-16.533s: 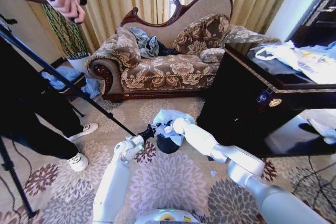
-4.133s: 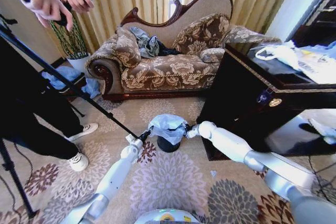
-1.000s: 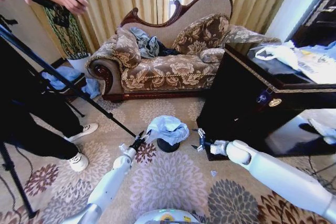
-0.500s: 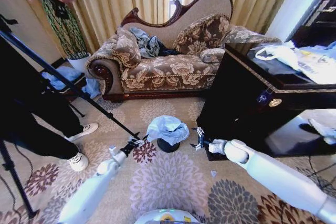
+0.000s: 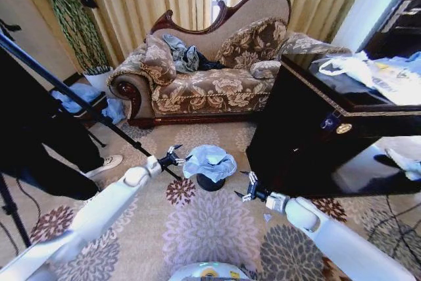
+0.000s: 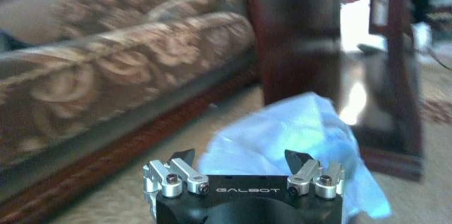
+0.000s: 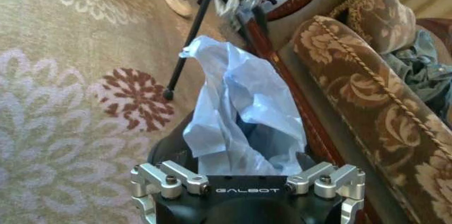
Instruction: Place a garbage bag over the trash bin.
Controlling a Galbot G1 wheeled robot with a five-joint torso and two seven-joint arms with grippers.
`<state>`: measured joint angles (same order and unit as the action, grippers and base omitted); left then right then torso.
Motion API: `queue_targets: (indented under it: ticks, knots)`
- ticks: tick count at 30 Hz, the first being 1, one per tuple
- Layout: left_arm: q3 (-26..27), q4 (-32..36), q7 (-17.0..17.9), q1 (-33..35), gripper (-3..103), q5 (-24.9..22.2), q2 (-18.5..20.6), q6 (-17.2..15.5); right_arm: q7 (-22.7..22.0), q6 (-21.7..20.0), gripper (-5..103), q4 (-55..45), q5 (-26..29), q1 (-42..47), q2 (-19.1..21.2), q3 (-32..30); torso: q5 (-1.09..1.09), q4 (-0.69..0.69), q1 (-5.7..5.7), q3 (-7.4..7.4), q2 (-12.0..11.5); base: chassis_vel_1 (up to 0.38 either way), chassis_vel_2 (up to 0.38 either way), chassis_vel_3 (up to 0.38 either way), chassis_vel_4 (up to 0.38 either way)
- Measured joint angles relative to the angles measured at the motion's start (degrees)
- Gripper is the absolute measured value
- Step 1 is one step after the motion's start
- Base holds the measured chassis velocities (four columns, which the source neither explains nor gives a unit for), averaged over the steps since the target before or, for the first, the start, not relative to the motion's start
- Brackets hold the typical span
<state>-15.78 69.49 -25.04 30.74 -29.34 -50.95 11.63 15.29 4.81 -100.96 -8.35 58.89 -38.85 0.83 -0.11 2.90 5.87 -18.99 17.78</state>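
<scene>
The pale blue garbage bag (image 5: 210, 160) lies crumpled and bunched over the top of the small black trash bin (image 5: 210, 182) on the carpet. My left gripper (image 5: 174, 157) hovers open just left of the bag, apart from it. In the left wrist view the left gripper (image 6: 240, 156) holds nothing, and the garbage bag (image 6: 297, 139) lies just beyond its fingertips. My right gripper (image 5: 248, 187) is open and holds nothing. It hangs low over the carpet to the right of the bin, nearer to me. The right wrist view looks at the garbage bag (image 7: 240, 107) from that side.
A patterned sofa (image 5: 204, 83) stands behind the bin. A dark wooden cabinet (image 5: 329, 136) stands close on the right, with white plastic bags (image 5: 368, 70) on top. A black tripod leg (image 5: 85, 106) slants down to the carpet left of the bin. A person's legs are at far left.
My left gripper has come down and moved beside the bag's left edge, its arm swinging out to the left. My right gripper has drawn back from the bin, toward me. The bag has not moved.
</scene>
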Motion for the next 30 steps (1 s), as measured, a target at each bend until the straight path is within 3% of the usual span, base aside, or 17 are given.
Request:
queue_targets:
  ticks: [1,4,8,15,22,25,27,30]
  knots:
    - [0.00,0.00,0.00,0.00,89,0.00,0.00,0.00,0.00,0.00,100,0.00,0.00,0.00,0.00,0.00,0.00,0.00,0.00,0.00,0.00,0.000,0.000,0.000,0.000]
    - [-7.47,-4.43,-1.42,-5.69,88,0.99,-2.27,0.65,-0.18,0.04,100,0.02,0.02,0.28,-0.59,-0.78,0.04,0.00,0.00,0.00,0.00,0.000,0.000,0.000,0.000]
    - [-13.23,-9.98,-3.35,-11.45,88,3.89,-5.31,2.34,-0.20,0.16,100,0.06,-0.03,1.17,-1.40,-1.77,0.03,0.00,0.00,0.00,0.00,0.000,0.000,0.000,0.000]
    - [-18.06,-15.42,-5.69,-16.98,86,7.12,-8.68,3.07,-0.20,0.98,100,0.90,-0.29,2.62,-2.74,-3.74,0.04,0.00,0.00,0.00,0.00,0.000,0.000,0.000,0.000]
    - [-21.55,-20.19,-8.41,-20.31,70,10.84,-12.19,3.67,-0.14,1.44,100,1.54,-0.52,3.18,-3.74,-4.84,0.02,0.01,0.00,0.00,0.00,0.000,0.000,0.000,0.000]
    - [-21.39,-23.63,-9.03,-20.70,56,15.09,-14.71,5.74,-0.11,1.69,100,1.79,-0.57,3.48,-4.24,-5.21,0.02,0.00,0.00,0.00,0.00,0.000,0.000,0.000,0.000]
    - [-20.94,-24.74,-9.04,-20.70,56,16.57,-15.54,6.43,-0.11,1.78,100,1.83,-0.57,3.65,-4.35,-5.40,0.02,0.00,0.00,0.00,0.00,0.000,0.000,0.000,0.000]
    - [-18.97,-27.08,-8.87,-20.31,40,19.42,-17.24,8.18,-0.10,2.25,100,1.98,-0.57,4.49,-4.42,-6.25,0.02,0.01,0.00,0.00,0.00,0.000,0.000,0.000,0.000]
